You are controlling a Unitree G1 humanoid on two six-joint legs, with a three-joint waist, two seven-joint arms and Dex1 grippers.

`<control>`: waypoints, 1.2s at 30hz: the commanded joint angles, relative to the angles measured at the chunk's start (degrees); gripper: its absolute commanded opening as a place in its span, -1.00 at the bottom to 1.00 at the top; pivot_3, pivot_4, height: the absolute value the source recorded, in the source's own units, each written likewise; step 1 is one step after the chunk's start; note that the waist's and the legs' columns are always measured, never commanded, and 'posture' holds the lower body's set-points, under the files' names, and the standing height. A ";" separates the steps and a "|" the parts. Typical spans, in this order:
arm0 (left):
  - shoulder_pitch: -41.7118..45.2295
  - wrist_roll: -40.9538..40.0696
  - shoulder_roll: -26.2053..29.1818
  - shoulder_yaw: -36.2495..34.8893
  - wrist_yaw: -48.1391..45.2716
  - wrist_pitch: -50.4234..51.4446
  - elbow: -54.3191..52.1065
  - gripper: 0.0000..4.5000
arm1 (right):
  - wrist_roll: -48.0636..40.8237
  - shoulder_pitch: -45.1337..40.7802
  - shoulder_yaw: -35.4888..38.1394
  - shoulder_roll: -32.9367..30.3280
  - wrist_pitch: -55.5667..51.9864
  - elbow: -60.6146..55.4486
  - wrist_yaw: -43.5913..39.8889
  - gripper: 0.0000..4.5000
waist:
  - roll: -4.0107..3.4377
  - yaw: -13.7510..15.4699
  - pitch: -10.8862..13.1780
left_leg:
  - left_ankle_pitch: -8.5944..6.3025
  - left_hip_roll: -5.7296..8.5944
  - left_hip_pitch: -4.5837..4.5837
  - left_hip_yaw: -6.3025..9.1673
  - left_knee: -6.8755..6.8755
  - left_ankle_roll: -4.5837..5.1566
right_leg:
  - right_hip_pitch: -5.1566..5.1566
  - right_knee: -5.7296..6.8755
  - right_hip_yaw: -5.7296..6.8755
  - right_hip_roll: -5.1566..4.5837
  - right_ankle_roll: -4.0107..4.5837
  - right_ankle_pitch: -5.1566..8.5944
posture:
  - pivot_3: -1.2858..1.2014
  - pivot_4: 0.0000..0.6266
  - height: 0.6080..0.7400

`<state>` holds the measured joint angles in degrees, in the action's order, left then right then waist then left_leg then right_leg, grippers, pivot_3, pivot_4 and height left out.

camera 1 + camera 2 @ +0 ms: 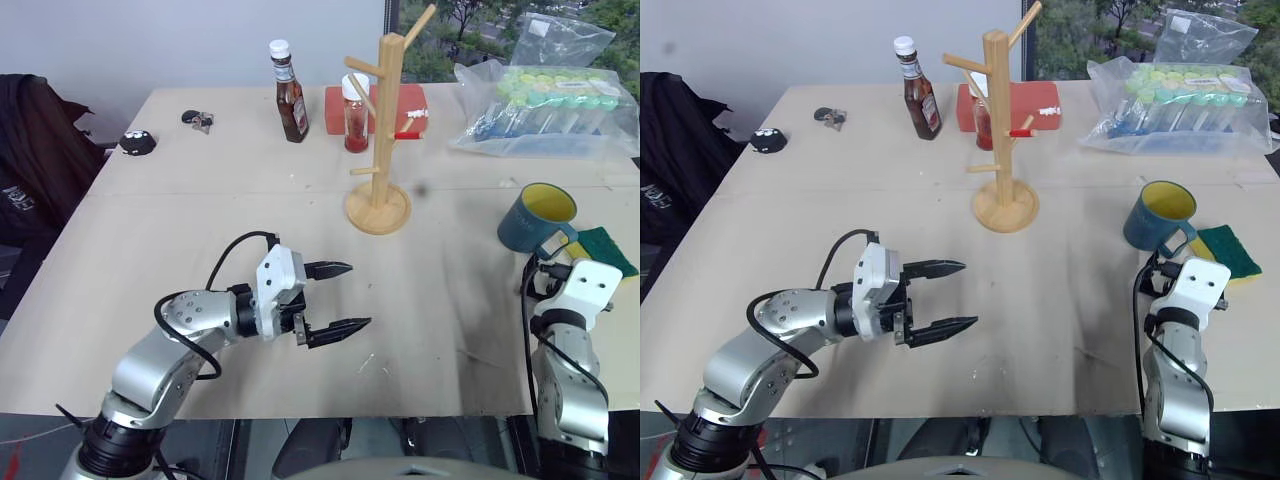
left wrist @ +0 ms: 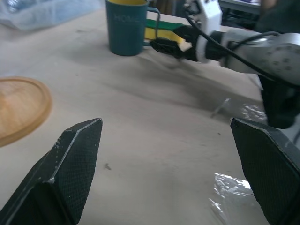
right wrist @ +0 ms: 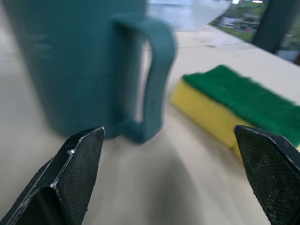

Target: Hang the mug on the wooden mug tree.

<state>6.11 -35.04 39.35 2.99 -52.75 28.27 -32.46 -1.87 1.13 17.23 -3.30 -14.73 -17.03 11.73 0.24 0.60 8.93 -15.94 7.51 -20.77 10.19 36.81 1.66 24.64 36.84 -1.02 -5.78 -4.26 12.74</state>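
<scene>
On the table [image 1: 200, 210], one mug [image 1: 535, 217], one wooden mug tree [image 1: 380, 130], both grippers' jaws released.

Mug [image 3: 75, 65]: blurred in the right wrist view, rim and far side cut off by the frame edge. Wooden mug tree [image 2: 21, 105]: in the left wrist view its round base alone is visible, cropped at the frame edge. Small dark items [image 1: 197, 120] at 11 o'clock on the table [image 1: 200, 220]: too small to identify; plastic bag [image 1: 545, 95] at 1 o'clock, cropped by the frame edge.
</scene>
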 commanded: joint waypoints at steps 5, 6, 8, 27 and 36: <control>1.81 -2.95 1.20 -2.08 0.25 1.57 -3.72 1.00 | 1.75 -2.50 0.71 0.66 0.32 0.42 3.25 0.98 | 0.00 -0.02 0.00 | 0.00 -0.01 0.03 -0.17 0.00 0.01 | 0.00 -0.01 -0.13 0.01 0.00 -0.01 | 0.03 -0.52 0.95; 1.88 -2.97 1.13 -2.03 0.42 1.69 -3.89 1.00 | 1.72 -2.89 0.79 0.76 0.22 0.93 3.51 0.98 | 0.00 -0.03 0.00 | 0.00 -0.02 0.05 -0.23 0.00 0.01 | 0.00 0.00 -0.17 0.02 0.00 -0.01 | 0.03 -0.52 0.95; 2.00 -2.99 0.77 -1.96 0.98 1.66 -4.11 1.00 | 1.96 -3.85 0.89 0.55 0.76 2.41 3.86 0.98 | 0.00 -0.03 0.00 | 0.01 -0.08 0.06 -0.28 0.01 0.01 | 0.00 0.00 -0.22 0.08 0.02 -0.03 | 0.03 -0.52 0.95; 3.24 -3.21 -3.01 -2.19 6.81 0.58 -5.58 1.00 | -0.08 -11.14 2.22 -2.79 5.06 13.61 1.22 -0.83 | 0.02 -1.28 -0.01 | 0.01 -0.19 0.08 -0.38 0.05 0.00 | 0.01 -0.01 -0.30 0.22 0.11 -0.10 | 0.03 -0.52 0.95; 4.59 -0.79 -6.97 -2.17 9.91 -3.35 -4.67 1.00 | -1.10 -11.24 1.05 -5.33 5.76 12.81 -3.47 -0.98 | 0.03 -1.27 -0.02 | 0.01 -0.19 0.07 -0.44 0.13 0.00 | 0.00 0.00 -0.36 0.24 0.10 -0.13 | 0.03 -0.52 0.95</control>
<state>10.40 -36.04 33.13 2.12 -43.83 26.91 -35.88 -2.36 -9.49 18.82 -7.27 -10.72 -2.14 10.25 0.27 -0.68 8.91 -15.92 7.32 -20.71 9.75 36.95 1.66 24.64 36.83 -1.38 -5.54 -4.17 12.61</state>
